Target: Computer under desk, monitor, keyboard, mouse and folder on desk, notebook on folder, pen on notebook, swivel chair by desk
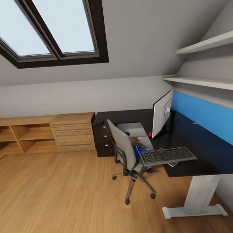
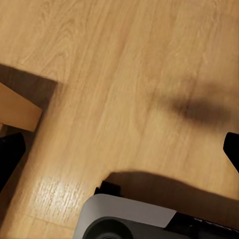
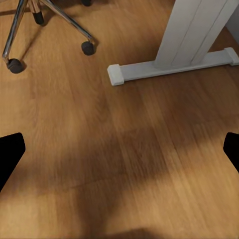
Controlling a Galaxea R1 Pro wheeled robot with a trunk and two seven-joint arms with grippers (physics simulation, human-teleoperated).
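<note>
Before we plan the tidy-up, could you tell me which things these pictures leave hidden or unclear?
- Folder, head view: a blue sliver on the seat; the swivel chair backrest and keyboard cover the rest.
- Computer, head view: partly behind the chair back.
- Monitor, head view: seen from behind, screen hidden.
- Mouse, notebook, pen: too small to identify.
- Both grippers, wrist views: fingers cut off by the edges.

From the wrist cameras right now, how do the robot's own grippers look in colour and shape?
In each wrist picture, the fingers appear as plain black, flat, tapering shapes at the two side edges, with no markings visible. The left gripper looks the same as the right gripper. No cables show on either.
</note>
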